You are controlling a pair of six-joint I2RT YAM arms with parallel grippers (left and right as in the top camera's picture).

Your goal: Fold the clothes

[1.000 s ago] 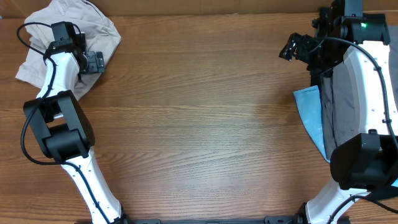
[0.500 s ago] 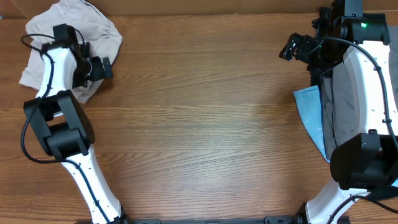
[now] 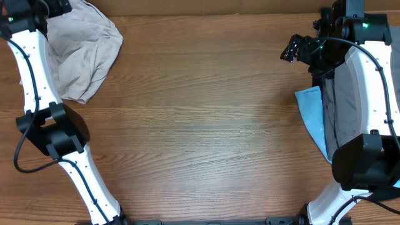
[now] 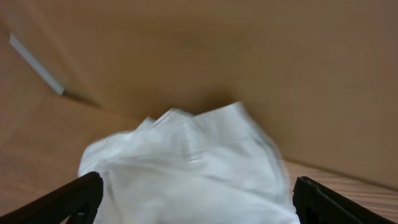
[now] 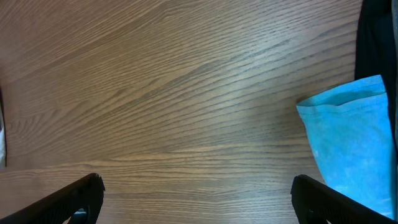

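Note:
A crumpled beige garment (image 3: 81, 53) lies at the table's far left corner. In the left wrist view it looks whitish (image 4: 186, 168) and fills the space between my wide-open left fingers (image 4: 196, 205); the jaws hold nothing. In the overhead view the left gripper (image 3: 53, 7) is at the top left edge, above the garment's far end. A folded light blue cloth (image 3: 310, 115) lies at the right edge, partly under the right arm; it also shows in the right wrist view (image 5: 351, 137). My right gripper (image 3: 297, 49) hovers open and empty above bare wood (image 5: 193, 199).
A brown cardboard wall (image 4: 249, 56) stands right behind the beige garment along the table's far edge. Dark and grey cloths lie under the right arm, beside the blue cloth. The wooden table (image 3: 200, 125) spans the middle.
My left gripper has left the garment's right side and swung up and back to the far left corner. The garment now lies uncovered. The right arm has not moved.

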